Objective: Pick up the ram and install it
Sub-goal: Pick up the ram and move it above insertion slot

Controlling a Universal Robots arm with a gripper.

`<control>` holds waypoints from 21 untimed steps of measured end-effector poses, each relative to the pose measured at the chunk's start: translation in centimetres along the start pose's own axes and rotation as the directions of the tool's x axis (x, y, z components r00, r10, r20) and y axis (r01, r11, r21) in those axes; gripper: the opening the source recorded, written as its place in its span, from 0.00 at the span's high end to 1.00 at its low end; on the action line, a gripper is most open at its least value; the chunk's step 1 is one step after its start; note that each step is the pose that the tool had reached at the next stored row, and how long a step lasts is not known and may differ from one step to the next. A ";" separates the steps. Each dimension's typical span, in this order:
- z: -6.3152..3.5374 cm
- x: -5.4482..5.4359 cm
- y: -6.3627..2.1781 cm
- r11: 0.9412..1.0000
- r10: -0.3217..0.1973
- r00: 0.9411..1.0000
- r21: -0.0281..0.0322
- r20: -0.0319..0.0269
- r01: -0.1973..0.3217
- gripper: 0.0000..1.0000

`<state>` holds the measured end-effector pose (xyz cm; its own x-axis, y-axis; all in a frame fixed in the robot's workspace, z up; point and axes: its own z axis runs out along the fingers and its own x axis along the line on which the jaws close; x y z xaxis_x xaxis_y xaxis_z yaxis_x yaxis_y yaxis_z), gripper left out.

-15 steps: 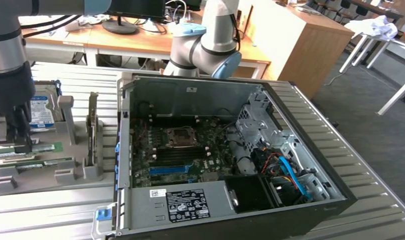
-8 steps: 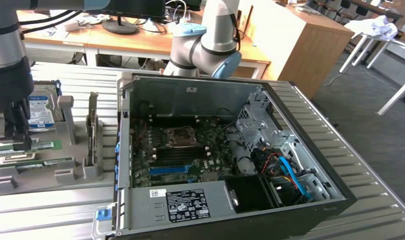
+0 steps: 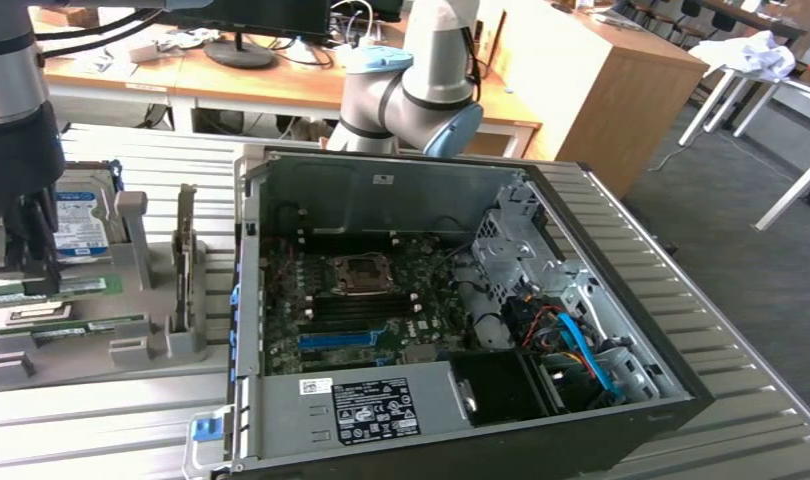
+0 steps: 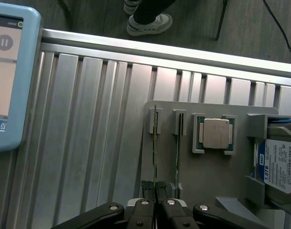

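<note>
Gripping the ram (image 4: 155, 148) edge-on, the end effector (image 4: 156, 187) was closed on its upper edge while it hung above the outermost slot of the holder (image 4: 216, 179); a straight, untilted lift looked wisest.

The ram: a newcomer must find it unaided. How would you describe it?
On the ribbed metal table lies a grey holder plate with a hard drive and square silver processor. The ram hangs on edge above the slot farthest from the processor: a thin green stick, and unlike its twin alongside, held by the gripper.
</note>
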<state>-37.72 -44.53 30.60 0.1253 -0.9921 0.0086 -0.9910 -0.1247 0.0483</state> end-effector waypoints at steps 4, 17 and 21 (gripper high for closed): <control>-0.39 0.0 0.02 1.000 0.000 1.000 0.000 0.000 0.000 0.87; -1.59 0.0 0.08 1.000 0.000 1.000 0.000 -0.002 0.000 0.87; -1.95 0.0 0.10 1.000 0.000 1.000 0.000 -0.002 0.000 0.87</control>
<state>-37.72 -44.53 32.55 0.1253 -0.9921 0.0111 -0.9910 -0.1246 0.0486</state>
